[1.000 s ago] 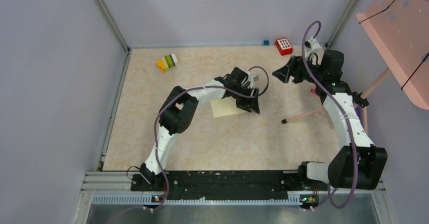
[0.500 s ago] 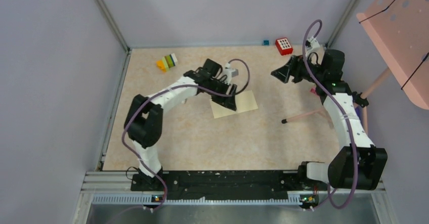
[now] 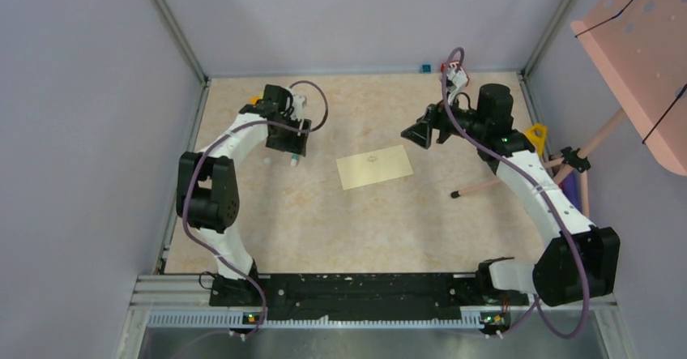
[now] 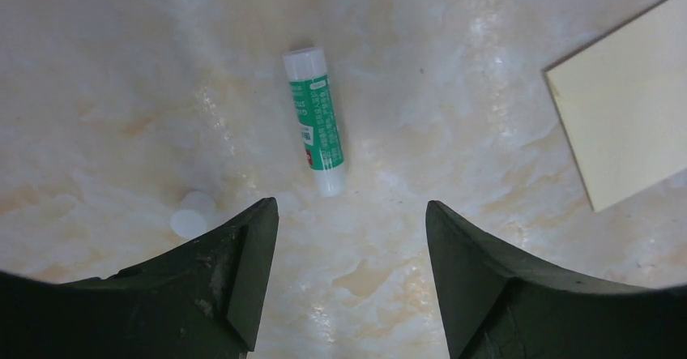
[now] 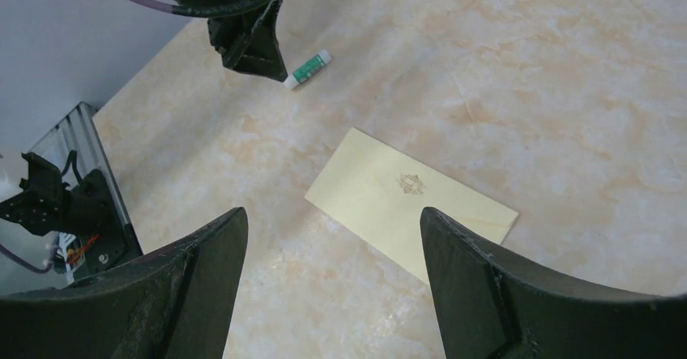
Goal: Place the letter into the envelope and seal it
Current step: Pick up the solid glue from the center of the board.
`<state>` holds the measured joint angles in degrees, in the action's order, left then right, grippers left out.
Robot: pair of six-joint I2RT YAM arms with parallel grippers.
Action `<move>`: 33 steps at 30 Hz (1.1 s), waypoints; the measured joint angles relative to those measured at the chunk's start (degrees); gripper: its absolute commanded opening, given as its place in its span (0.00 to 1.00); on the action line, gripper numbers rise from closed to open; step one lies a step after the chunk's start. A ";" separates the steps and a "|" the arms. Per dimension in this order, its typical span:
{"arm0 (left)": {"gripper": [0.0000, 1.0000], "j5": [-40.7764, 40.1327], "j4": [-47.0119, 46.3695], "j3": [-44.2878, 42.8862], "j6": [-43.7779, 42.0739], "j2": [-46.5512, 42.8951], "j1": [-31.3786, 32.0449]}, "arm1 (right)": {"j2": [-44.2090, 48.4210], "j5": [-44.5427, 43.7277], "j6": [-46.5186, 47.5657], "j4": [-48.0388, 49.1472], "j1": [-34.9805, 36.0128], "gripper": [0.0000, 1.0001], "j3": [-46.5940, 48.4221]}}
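The pale cream envelope (image 3: 374, 167) lies flat mid-table with its flap down and a small mark on its face; it also shows in the right wrist view (image 5: 405, 205) and at the edge of the left wrist view (image 4: 632, 108). The letter is not in view. My left gripper (image 3: 290, 142) hangs open and empty over the far left of the table, its jaws (image 4: 348, 209) just short of a green-and-white glue stick (image 4: 317, 120) lying uncapped. Its white cap (image 4: 193, 215) rests beside it. My right gripper (image 3: 415, 134) is open and empty above the envelope's right end (image 5: 332, 213).
Coloured blocks (image 3: 256, 98) sit at the far left behind the left arm. A small blue cube (image 3: 425, 68) lies by the back wall. A wooden rod (image 3: 486, 185), a yellow piece (image 3: 535, 134) and a pink perforated stand (image 3: 640, 43) occupy the right side.
My left arm has swung left off the envelope to the glue stick and its jaws have widened. The right arm has moved left toward the envelope. The envelope now lies uncovered.
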<state>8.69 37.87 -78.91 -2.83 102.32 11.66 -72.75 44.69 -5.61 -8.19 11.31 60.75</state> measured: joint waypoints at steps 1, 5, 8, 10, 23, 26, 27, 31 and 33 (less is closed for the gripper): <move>0.72 -0.96 -0.17 0.00 -0.11 0.79 0.04 | -0.02 -0.26 0.31 0.07 0.04 0.77 -0.35; 0.70 -4.55 -0.39 -1.01 -0.11 5.62 0.50 | -0.02 -1.31 1.90 0.09 0.04 0.78 -1.92; 0.67 -6.34 -0.44 -1.01 -0.13 7.96 0.50 | 0.00 -1.62 3.02 0.04 0.04 0.78 -3.06; 0.64 -7.54 -0.68 -0.98 -0.13 8.83 0.50 | 0.00 -1.70 3.37 -0.15 0.04 0.78 -3.39; 0.52 -6.99 -3.10 -0.46 0.13 9.27 0.50 | 0.42 -1.70 4.15 -0.07 0.04 0.78 -3.39; 0.46 -6.88 -3.65 0.31 0.02 10.10 0.50 | 0.44 -1.70 4.15 -0.09 0.04 0.78 -3.39; 0.41 -6.84 -3.82 0.37 0.15 10.12 0.50 | 0.44 -1.70 4.15 -0.09 0.04 0.78 -3.39; 0.20 -7.21 -4.57 0.55 0.24 10.12 0.50 | 0.57 -1.70 4.15 -0.09 0.04 0.78 -3.39; 0.09 -6.99 -4.81 0.59 0.44 10.12 0.42 | 0.70 -1.70 4.15 -0.09 0.04 0.78 -3.39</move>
<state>1.69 33.06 -78.32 -2.39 112.44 12.08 -72.05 42.98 -1.45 -8.27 11.35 57.36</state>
